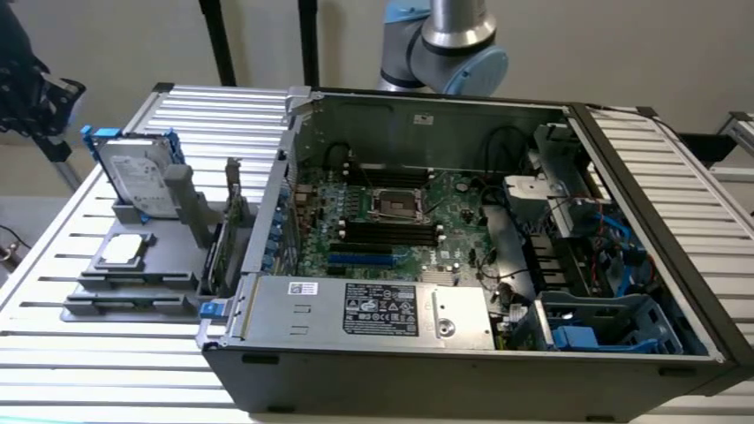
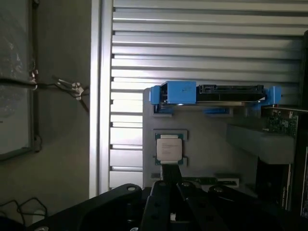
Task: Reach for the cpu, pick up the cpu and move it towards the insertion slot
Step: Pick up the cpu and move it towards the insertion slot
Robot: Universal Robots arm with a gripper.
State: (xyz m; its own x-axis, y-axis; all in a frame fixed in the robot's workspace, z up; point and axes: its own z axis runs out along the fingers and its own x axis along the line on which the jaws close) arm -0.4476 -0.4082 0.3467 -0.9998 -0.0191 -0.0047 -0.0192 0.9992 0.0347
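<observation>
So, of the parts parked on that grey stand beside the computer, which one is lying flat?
The cpu, the small square silvery chip, lies flat. The bigger hard drive with blue brackets stands on its edge.

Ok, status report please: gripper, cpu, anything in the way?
Gripper aimed at small flat silvery square cpu, not lifted. Cpu lies on grey plastic tray. Nothing seen in the way.
</observation>
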